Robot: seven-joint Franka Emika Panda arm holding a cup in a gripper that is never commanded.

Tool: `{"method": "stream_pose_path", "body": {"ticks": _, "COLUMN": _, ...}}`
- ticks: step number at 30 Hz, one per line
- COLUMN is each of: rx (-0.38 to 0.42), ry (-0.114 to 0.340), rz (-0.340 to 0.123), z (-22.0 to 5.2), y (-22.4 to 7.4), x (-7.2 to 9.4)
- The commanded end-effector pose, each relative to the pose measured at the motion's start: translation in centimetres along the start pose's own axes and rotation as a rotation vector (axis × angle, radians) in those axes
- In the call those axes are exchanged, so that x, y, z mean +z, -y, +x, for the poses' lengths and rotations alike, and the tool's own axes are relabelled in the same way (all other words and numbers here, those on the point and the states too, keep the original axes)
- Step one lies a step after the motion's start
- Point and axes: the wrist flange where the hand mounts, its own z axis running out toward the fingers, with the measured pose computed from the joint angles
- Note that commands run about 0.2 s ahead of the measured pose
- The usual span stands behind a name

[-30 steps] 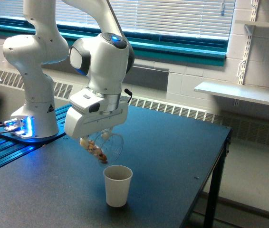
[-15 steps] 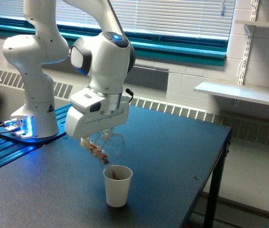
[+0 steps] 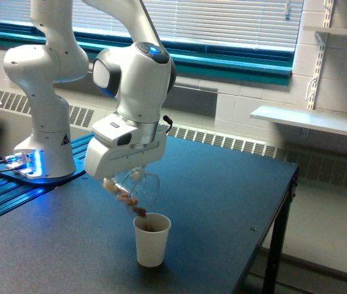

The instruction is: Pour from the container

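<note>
Clear container [image 3: 138, 187] tipped steeply, brown bits at mouth.

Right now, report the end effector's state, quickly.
End effector: closed on the clear container, which is tilted with its mouth over the white paper cup; brown bits are spilling into that cup.

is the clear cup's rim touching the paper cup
Cannot tell. In the exterior view the tilted clear cup ends right at the paper cup rim, with spilling bits covering any gap.

White rounded arm [image 3: 138, 79], blue light ring
</note>
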Motion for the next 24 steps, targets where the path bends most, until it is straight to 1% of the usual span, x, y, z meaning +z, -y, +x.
{"method": "stream_pose_path", "body": {"ticks": 1, "rx": 0.008, "ry": -0.004, "rz": -0.011, "z": 0.29, "y": -0.01, "x": -0.26}}
{"method": "stream_pose_path", "body": {"ticks": 5, "rx": 0.007, "ry": -0.007, "rz": -0.011, "z": 0.48, "y": 0.16, "x": -0.3}}
{"method": "stream_pose_path", "body": {"ticks": 8, "rx": 0.006, "ry": -0.005, "rz": -0.019, "z": 0.58, "y": 0.17, "x": -0.2}}
{"method": "stream_pose_path", "body": {"ticks": 10, "rx": 0.004, "ry": 0.0, "rz": -0.032, "z": 0.57, "y": 0.0, "x": 0.05}}
{"method": "stream_pose_path", "body": {"ticks": 12, "rx": 0.009, "ry": -0.001, "rz": -0.031, "z": 0.67, "y": 0.05, "x": -0.04}}
{"method": "stream_pose_path", "body": {"ticks": 14, "rx": 0.012, "ry": -0.005, "rz": -0.039, "z": 0.88, "y": -0.06, "x": 0.02}}
{"method": "stream_pose_path", "body": {"ticks": 24, "rx": 0.009, "ry": -0.009, "rz": -0.026, "z": 1.06, "y": 0.48, "x": -0.42}}
